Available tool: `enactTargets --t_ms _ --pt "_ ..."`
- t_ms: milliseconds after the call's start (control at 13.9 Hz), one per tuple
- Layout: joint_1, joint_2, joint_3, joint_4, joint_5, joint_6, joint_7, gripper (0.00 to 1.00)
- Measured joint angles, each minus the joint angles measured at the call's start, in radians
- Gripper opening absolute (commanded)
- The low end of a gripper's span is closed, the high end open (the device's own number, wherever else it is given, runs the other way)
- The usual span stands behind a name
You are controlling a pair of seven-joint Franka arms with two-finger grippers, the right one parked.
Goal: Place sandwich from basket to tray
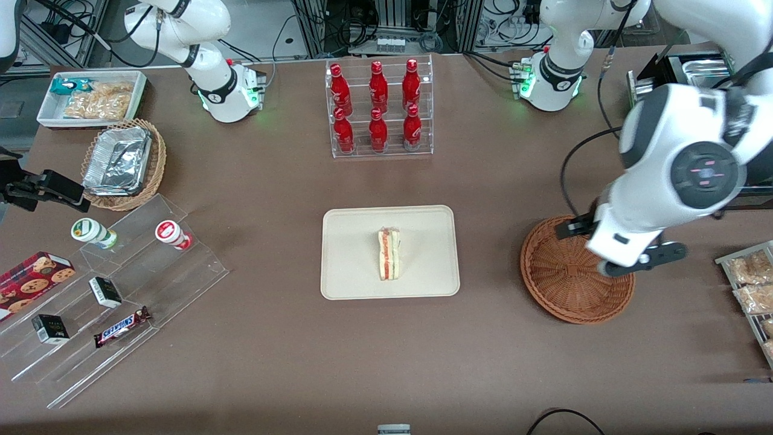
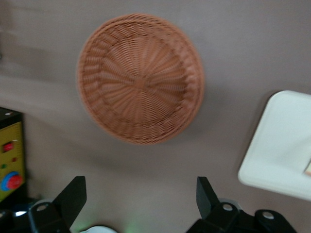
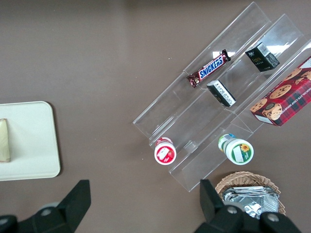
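Front view only: sandwich (image 1: 389, 254) on tray (image 1: 350, 278); jaws (image 2: 141, 199) apart above basket (image 2: 140, 77)

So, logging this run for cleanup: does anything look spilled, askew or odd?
Nothing stands out. The sandwich lies intact on the tray, the basket sits empty and upright, and the open claw hovers above it.

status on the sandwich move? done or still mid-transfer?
Looks done: the sandwich lies on the tray, and the basket is empty. In hand: nothing; the gripper is open, above the basket. Left: at most retracting the arm.
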Motion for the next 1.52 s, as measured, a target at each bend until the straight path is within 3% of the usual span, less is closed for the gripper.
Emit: enactTargets --t_ms 361,649,1010,1515 --pt "0.034 -0.117 -0.001 -0.013 -0.003 -0.136 0.065 1.0" --pt "0.044 -0.218 -0.001 -0.096 -0.004 -0.154 0.125 1.0" --pt "0.074 -0.344 0.002 -0.182 -0.059 -0.156 0.236 1.0" --pt "0.074 -0.377 0.021 -0.19 -0.078 -0.149 0.27 1.0"
